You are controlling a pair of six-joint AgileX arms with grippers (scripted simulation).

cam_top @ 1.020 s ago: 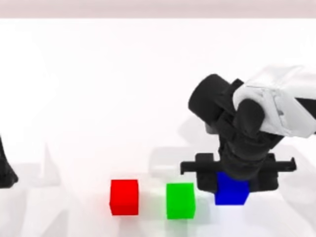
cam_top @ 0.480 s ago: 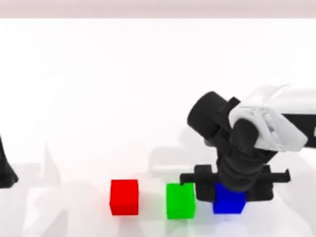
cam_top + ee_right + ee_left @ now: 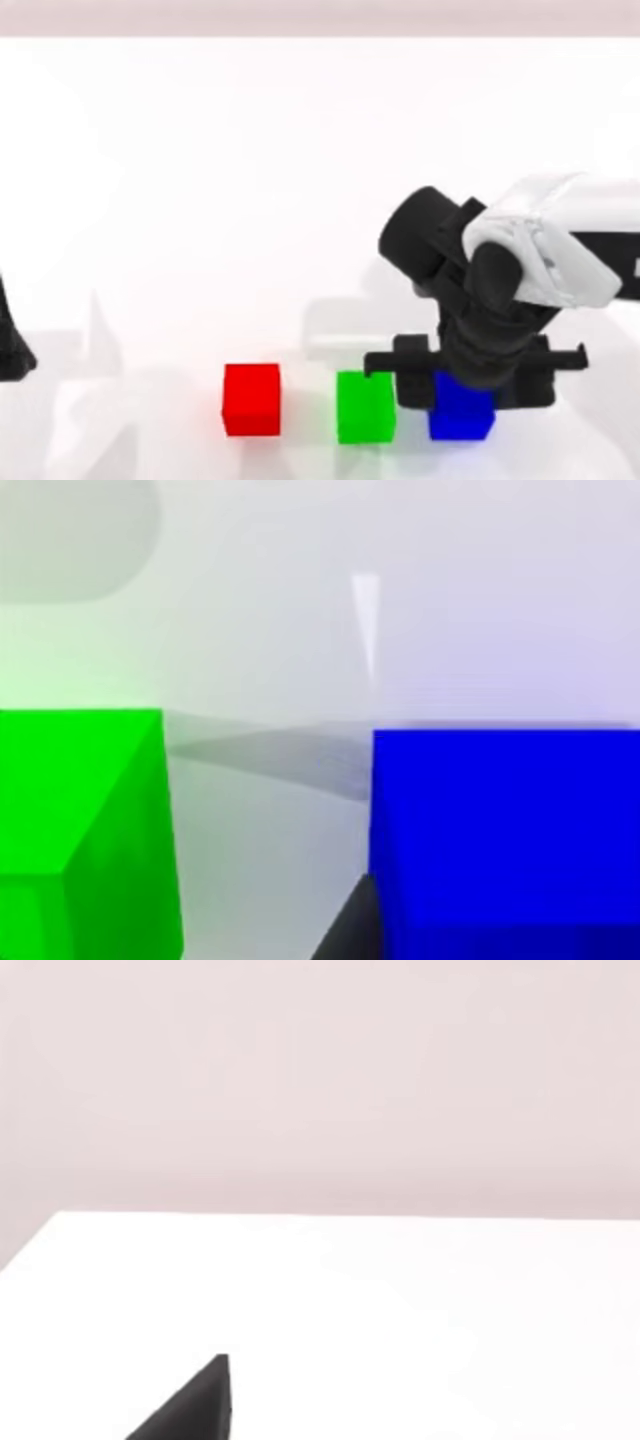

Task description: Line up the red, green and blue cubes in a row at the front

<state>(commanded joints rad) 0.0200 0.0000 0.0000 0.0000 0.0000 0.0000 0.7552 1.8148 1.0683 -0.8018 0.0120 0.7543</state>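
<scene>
Gap between green cube (image 3: 80,830), blue cube (image 3: 500,830)

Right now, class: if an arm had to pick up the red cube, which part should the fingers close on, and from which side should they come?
Come straight down from above and close on two opposite flat side faces of the red cube. It sits flat on the table, top face clear, open table on its left and a gap to the green cube on its right. The right arm looks nearer.
</scene>
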